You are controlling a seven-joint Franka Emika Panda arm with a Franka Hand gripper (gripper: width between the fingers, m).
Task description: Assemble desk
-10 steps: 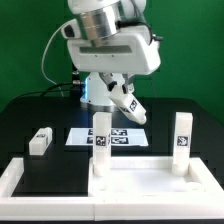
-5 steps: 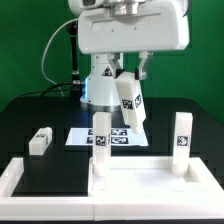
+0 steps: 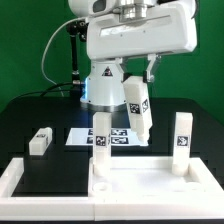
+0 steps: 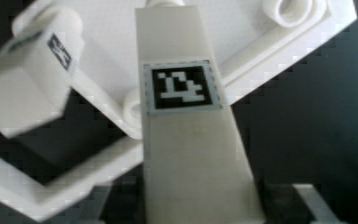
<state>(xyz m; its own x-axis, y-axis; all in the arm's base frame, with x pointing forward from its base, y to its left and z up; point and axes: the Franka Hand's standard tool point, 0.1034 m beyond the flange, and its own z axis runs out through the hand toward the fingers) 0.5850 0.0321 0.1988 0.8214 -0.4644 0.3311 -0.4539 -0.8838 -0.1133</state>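
Aloft, the claw (image 3: 136, 88) is clamped on a tilted white leg (image 3: 140, 115) near the desk panel (image 3: 140, 185), where two other legs (image 3: 101, 135) (image 3: 181, 137) stand upright.

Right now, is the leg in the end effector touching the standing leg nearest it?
Apart. The exterior view shows a clear strip of background between the held leg and the standing leg.
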